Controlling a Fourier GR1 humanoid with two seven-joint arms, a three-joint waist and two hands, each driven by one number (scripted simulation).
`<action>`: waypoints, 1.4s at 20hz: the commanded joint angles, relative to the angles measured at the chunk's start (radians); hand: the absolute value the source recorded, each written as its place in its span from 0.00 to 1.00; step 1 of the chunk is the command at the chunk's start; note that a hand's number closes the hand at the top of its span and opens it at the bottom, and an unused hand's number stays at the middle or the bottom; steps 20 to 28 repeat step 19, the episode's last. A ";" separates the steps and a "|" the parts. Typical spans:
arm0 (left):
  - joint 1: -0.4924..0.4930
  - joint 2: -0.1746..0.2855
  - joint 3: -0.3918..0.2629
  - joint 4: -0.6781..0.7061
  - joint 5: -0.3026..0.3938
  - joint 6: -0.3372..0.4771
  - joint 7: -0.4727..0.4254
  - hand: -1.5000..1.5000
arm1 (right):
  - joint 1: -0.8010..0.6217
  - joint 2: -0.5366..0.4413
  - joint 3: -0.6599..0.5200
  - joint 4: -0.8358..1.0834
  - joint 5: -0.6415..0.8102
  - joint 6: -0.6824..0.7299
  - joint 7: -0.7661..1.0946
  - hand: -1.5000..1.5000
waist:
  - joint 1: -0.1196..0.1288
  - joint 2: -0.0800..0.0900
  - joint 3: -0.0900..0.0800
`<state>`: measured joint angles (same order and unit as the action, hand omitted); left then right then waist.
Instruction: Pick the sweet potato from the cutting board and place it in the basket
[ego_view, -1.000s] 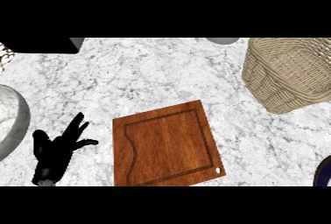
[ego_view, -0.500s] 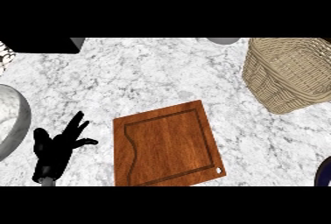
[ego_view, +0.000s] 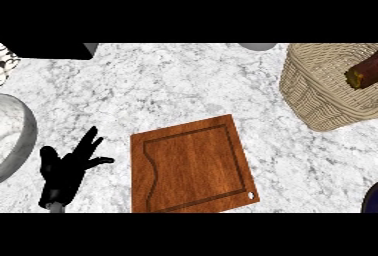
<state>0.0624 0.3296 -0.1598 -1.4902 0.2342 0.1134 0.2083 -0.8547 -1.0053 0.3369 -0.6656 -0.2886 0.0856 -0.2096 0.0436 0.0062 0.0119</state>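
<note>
In the head view, we see a white surface (ego_view: 170, 85) of grey-veined marble. Near its middle lies the cutting board (ego_view: 188, 170), a flat rectangle of reddish-brown wood with visible grain. It is turned slightly out of square, a shallow groove runs inside its edge, and a small hole (ego_view: 252, 195) pierces its near right corner.

The left hand (ego_view: 66, 172) is black and lies just left of the board, low over the surface. Its fingers are spread and straight, pointing far and to the right, and it holds nothing. We cannot tell whether it touches the marble.

At the far right stands the basket (ego_view: 317, 100), woven from pale tan wicker with a thick braided rim and ribbed, slanting walls. The sweet potato (ego_view: 365, 72) shows inside its opening at the right edge of the view. It is a stubby, dark reddish-brown shape with a yellowish-brown end, and the frame cuts part of it off. We cannot tell whether it rests on the basket's bottom. It is well apart from the board.

At the left edge curves the thick rim of a round, pale marbled bowl (ego_view: 26, 130). A flat black shape (ego_view: 55, 50) sits at the far left, a rounded grey object (ego_view: 258, 46) at the far edge, and a dark blue curved thing (ego_view: 371, 197) at the near right corner.
</note>
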 joint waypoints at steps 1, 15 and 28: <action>0.052 0.039 0.029 0.099 0.011 -0.041 0.008 0.50 | -0.051 0.022 -0.017 0.108 0.054 -0.006 -0.100 0.00 | 0.006 0.011 -0.011; 0.021 -0.012 -0.001 0.074 -0.028 0.001 0.045 0.50 | -0.140 -0.060 -0.190 0.423 -0.014 0.130 -0.167 0.00 | 0.001 0.017 -0.008; 0.046 -0.010 0.000 0.071 -0.022 -0.020 0.023 0.50 | -0.116 -0.125 -0.209 0.492 -0.014 0.185 -0.191 0.00 | 0.005 0.020 -0.007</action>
